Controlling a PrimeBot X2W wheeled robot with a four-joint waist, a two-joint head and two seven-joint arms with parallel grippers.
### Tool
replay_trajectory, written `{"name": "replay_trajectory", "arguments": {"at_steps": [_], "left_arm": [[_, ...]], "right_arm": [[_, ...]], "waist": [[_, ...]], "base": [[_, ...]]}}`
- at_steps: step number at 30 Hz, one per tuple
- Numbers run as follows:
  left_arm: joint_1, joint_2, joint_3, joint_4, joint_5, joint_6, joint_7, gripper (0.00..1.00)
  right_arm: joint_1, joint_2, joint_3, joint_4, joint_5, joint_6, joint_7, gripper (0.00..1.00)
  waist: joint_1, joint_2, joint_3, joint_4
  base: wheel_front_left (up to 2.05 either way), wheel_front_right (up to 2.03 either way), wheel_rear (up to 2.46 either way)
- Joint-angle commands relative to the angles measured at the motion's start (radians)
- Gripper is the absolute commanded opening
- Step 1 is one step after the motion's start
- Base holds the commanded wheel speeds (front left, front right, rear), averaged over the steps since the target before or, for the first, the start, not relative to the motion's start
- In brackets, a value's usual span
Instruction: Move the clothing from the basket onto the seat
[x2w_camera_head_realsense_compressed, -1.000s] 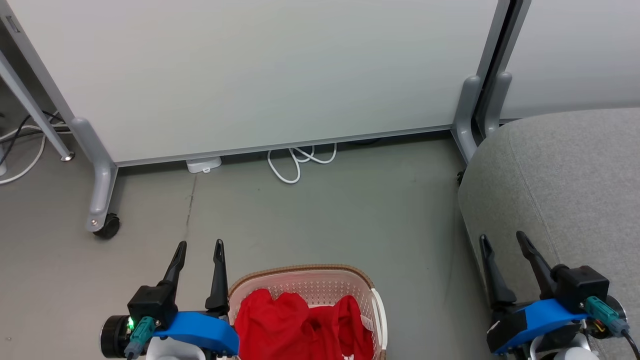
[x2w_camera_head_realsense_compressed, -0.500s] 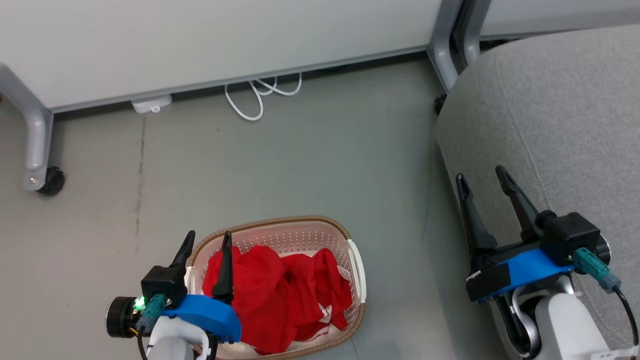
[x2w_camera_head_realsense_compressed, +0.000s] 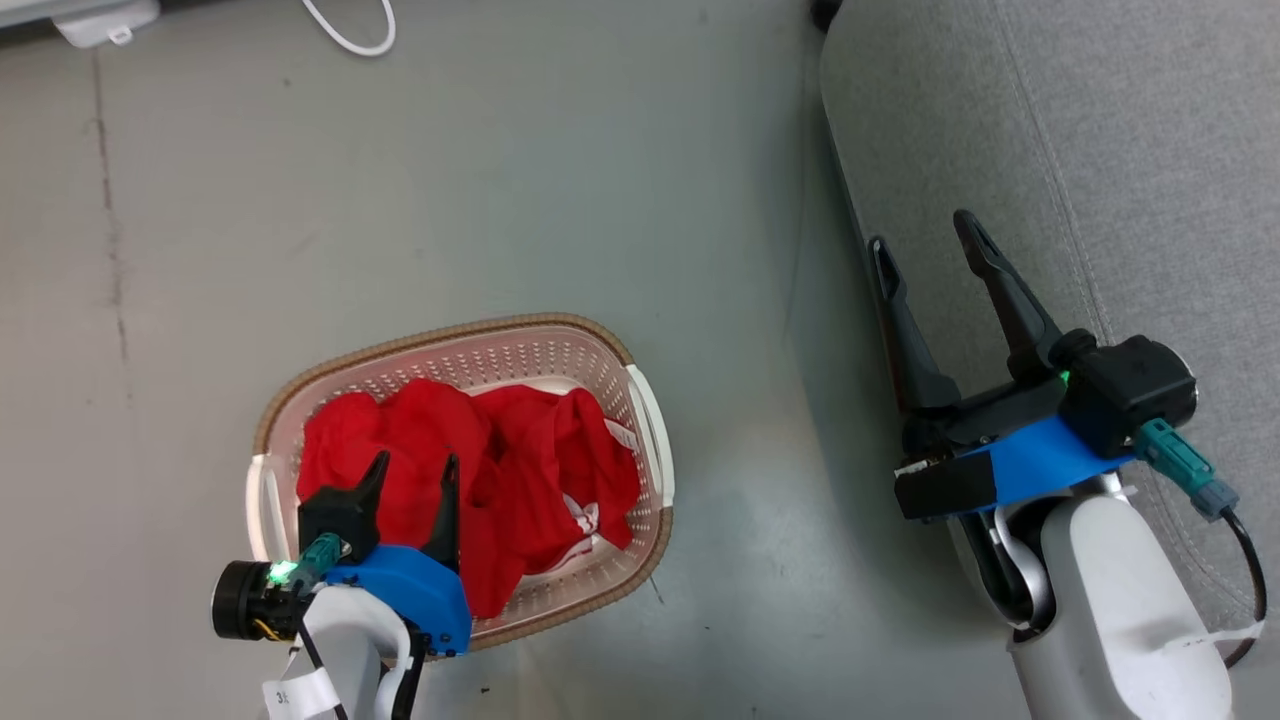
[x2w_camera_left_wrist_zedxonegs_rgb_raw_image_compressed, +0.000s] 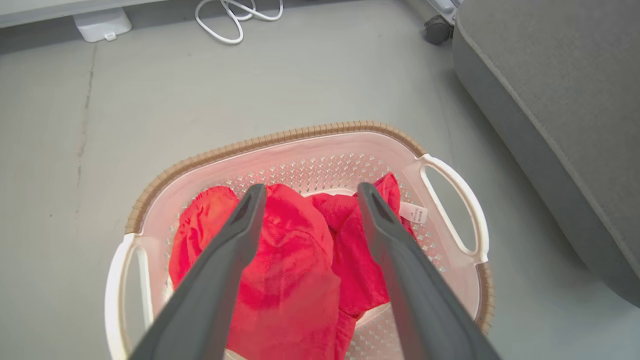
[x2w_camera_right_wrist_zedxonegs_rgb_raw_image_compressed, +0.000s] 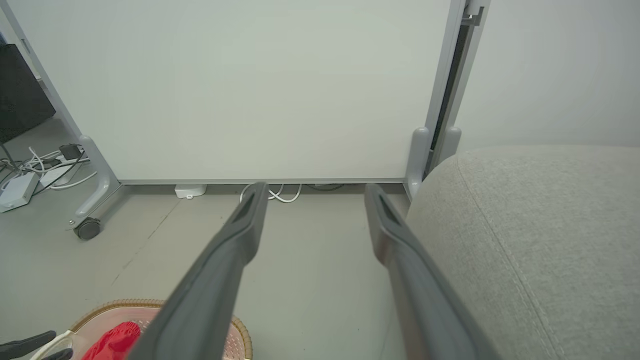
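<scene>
So your clothing sits bunched up inside the basket, its white tag too small to read. Your left gripper hangs spread wide right over the basket, holding nothing. Right of the basket, your right gripper gapes wide and empty by the seat.

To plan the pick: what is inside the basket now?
Crumpled red clothing with white trim lies in the basket. Some of its perforated bottom shows beside it; the garment count and anything underneath are covered.
</scene>
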Motion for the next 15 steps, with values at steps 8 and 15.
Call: {"name": "replay_trajectory", "arguments": {"at_steps": [8,15], "left_arm": [[-0.100,0.016,-0.014,0.143,-0.004,-0.007,0.007,1.00],[-0.172,0.027,-0.014,0.256,-0.015,-0.005,0.038,1.00]], "right_arm": [[-0.047,-0.003,0.030,0.016,0.023,0.000,-0.027,1.00],[-0.070,-0.003,0.046,0.024,0.048,0.000,-0.047,1.00]], "waist": [[-0.0003,0.0000,0.122,-0.056],[-0.0003,0.0000,0.177,-0.084]], "base": [[0.00,0.00,0.00],[0.00,0.00,0.00]]}}
